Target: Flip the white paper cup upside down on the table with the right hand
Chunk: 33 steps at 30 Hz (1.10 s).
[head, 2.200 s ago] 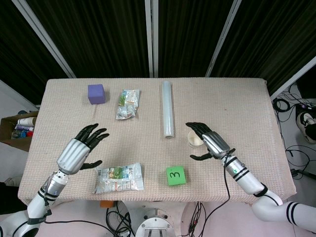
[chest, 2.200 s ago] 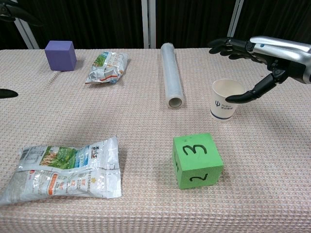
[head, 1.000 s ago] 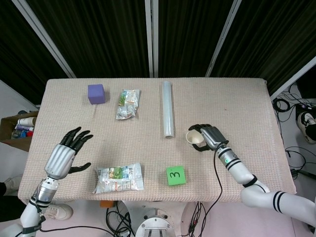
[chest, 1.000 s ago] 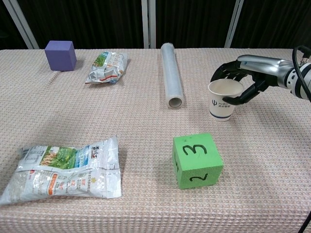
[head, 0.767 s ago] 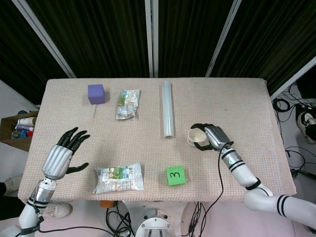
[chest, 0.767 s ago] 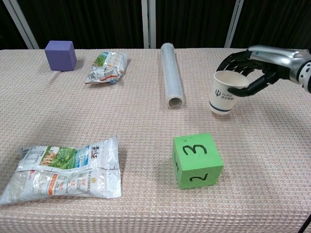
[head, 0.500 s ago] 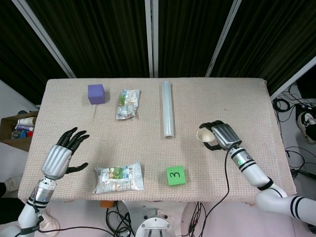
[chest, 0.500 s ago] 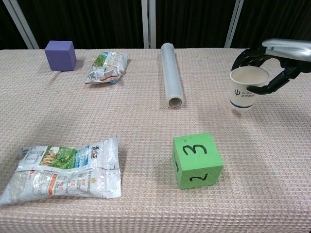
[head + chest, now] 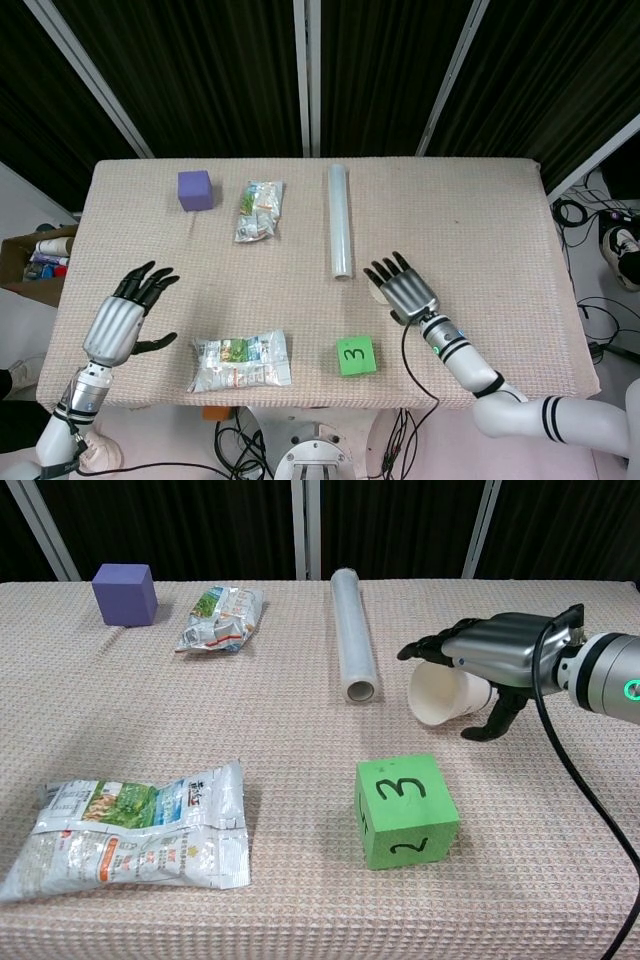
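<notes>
The white paper cup (image 9: 437, 695) is tipped on its side, mouth facing left and down, on the cloth-covered table (image 9: 300, 730). My right hand (image 9: 495, 655) grips it from above, fingers over its wall and the thumb under it on the right. In the head view the right hand (image 9: 405, 293) covers the cup, leaving only a sliver of the cup (image 9: 378, 292) visible. My left hand (image 9: 125, 318) hovers open near the table's left front edge, holding nothing; the chest view does not show it.
A green numbered cube (image 9: 405, 810) sits just in front of the cup. A clear film roll (image 9: 355, 630) lies to its left. A snack bag (image 9: 130, 830) is at front left, another bag (image 9: 222, 618) and a purple cube (image 9: 125, 592) at the back.
The right hand closed on the upright cup, lifted it and carried it right. It has now swung back left and rolled over, tipping the cup onto its side. The left hand drew back.
</notes>
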Each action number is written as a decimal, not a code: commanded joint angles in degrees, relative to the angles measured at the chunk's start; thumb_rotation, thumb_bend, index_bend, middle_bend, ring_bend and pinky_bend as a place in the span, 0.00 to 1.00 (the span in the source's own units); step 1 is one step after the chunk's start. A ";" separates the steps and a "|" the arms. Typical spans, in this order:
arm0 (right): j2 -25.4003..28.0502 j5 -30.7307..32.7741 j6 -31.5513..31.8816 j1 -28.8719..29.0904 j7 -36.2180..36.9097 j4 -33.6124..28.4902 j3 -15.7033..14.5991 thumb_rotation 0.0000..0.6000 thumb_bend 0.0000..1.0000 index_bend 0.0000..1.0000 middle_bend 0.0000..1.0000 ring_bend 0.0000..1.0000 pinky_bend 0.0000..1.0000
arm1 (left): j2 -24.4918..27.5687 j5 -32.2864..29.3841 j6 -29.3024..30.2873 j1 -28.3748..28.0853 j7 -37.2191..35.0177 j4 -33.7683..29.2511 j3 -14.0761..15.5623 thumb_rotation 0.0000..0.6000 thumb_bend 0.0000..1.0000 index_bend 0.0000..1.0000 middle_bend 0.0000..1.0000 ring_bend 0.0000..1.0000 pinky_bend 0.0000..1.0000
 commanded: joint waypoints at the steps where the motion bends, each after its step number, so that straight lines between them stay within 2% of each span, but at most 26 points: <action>1: 0.42 -2.80 1.89 -1.58 10.60 -0.97 1.77 1.00 0.08 0.00 0.00 0.00 0.00 | 0.11 -0.34 0.00 0.25 0.06 0.00 0.01 1.00 0.00 0.18 0.13 0.03 0.13; 5: 1.73 -8.11 2.39 -4.17 23.09 4.75 2.38 1.00 0.07 0.00 0.01 0.00 0.00 | 0.37 -0.48 0.27 0.56 0.15 -0.22 -0.03 1.00 0.00 0.18 0.13 0.03 0.13; 8: 1.14 -10.55 0.01 -4.43 30.89 11.11 2.22 1.00 0.07 0.00 0.06 0.00 0.00 | 0.42 -0.66 0.30 0.69 0.32 -0.45 -0.14 1.00 0.00 0.18 0.13 0.03 0.13; 15: -5.56 -16.73 -5.73 -1.31 43.34 27.98 1.83 1.00 0.07 0.10 0.11 0.00 0.00 | 0.47 -0.82 -0.37 0.45 0.82 -1.41 -0.38 1.00 0.00 0.18 0.13 0.03 0.13; 18: -9.17 -18.73 -7.08 0.40 47.10 34.20 1.94 1.00 0.08 0.12 0.11 0.00 0.00 | 0.94 -0.94 0.01 0.72 1.27 -1.99 -0.52 1.00 0.00 0.18 0.13 0.03 0.13; 24: -13.96 -23.01 -7.21 2.85 53.98 41.51 1.52 1.00 0.10 0.20 0.17 0.02 0.01 | 1.70 -1.90 0.55 1.63 1.28 -2.36 -0.55 1.00 0.00 0.18 0.13 0.03 0.13; 33: -18.12 -25.31 -5.34 4.43 56.69 49.20 1.47 1.00 0.22 0.39 0.28 0.13 0.07 | 1.61 -1.83 1.23 2.40 0.74 -1.90 -0.44 1.00 0.00 0.18 0.13 0.03 0.13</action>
